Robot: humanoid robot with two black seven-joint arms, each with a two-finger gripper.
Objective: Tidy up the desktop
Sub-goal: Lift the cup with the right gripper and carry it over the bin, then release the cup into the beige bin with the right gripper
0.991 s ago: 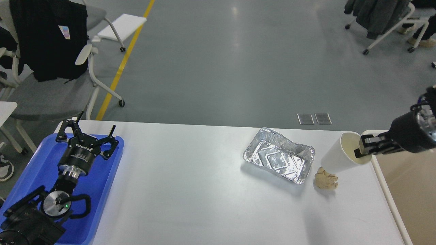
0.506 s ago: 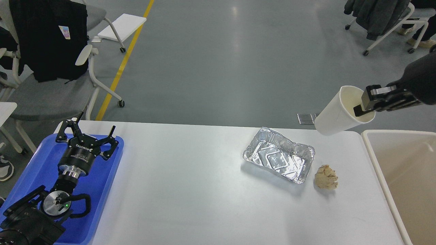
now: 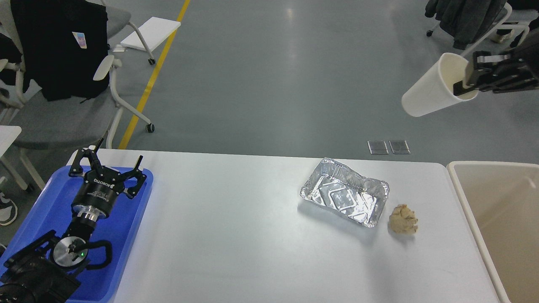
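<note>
Now, scene: the bench (image 3: 236,235), a wide white top with rounded corners, fills the lower part of the head view, and the foil tray (image 3: 344,198) on it serves as the landmark.
Foil tray: crumpled silver, rectangular, sitting flat on the bench right of centre, nothing visible inside it.
Paper wad (image 3: 403,219): a beige crumpled ball resting on the bench just beside the foil tray's near right corner, apart from it by a thin gap.
Right gripper (image 3: 465,82): up high and far right of the foil tray, well above the bench; one finger dips inside the cup's mouth and the rest sits outside, so it is clamped on the rim.
Paper cup (image 3: 433,90): white, tilted almost on its side, mouth toward the right gripper, base pointing down-left, hanging in the air clear of the bench.
Bin (image 3: 459,185): beige with a cream rim, hard against the bench's right edge, right of the foil tray; its inside looks bare as far as the view reaches.
Left gripper (image 3: 111,168): far left of the foil tray, hovering over the blue tray (image 3: 46,210), fingers spread wide, holding nothing.
Blue tray: lying on the bench's left end, partly covered by the left arm.
Background: grey floor, a yellow line, office chairs with dark jackets.
</note>
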